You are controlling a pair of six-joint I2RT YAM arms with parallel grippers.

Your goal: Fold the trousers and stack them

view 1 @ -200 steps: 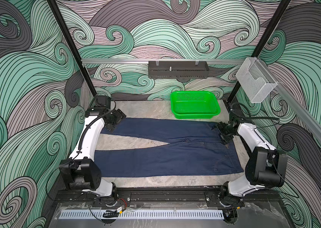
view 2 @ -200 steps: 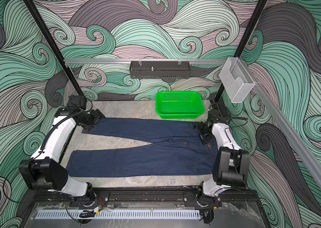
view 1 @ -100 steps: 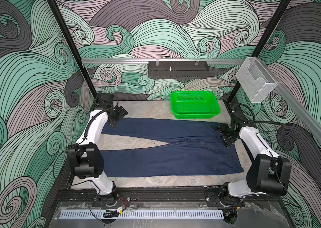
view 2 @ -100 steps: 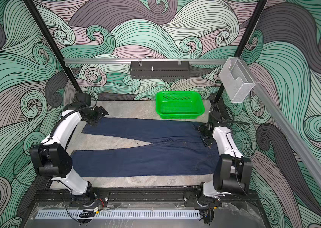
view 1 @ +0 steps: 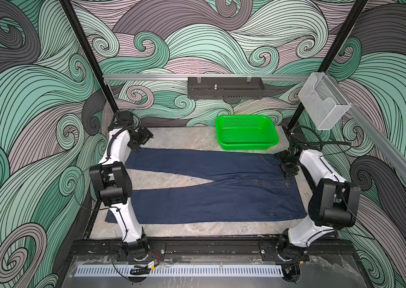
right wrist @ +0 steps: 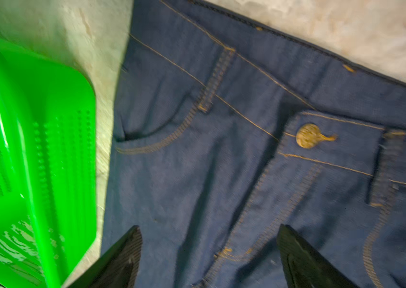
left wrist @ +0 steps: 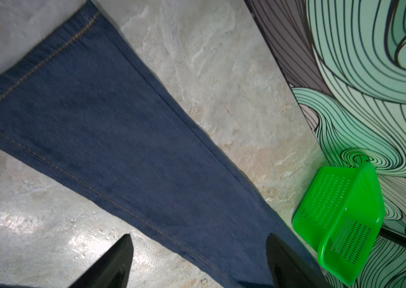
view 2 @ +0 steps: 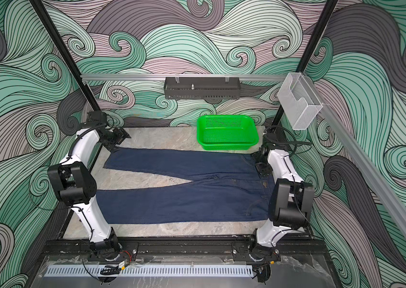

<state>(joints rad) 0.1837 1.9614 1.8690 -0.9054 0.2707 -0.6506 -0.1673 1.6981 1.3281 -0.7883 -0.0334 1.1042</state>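
We saw the trousers [view 1: 209,197] spread flat across the desk [view 1: 172,136], with the waistband toward its right edge and both cuffs toward its left edge, the legs forked apart. Our left gripper [left wrist: 198,239] hovered over the far leg by the far left corner, jaws wide apart and gripping nothing. Our right gripper [right wrist: 208,228], jaws likewise spread and empty, hung above the waistband's far end, near the button. A green basket [view 1: 247,144] stood at the far edge, just beside the far leg.
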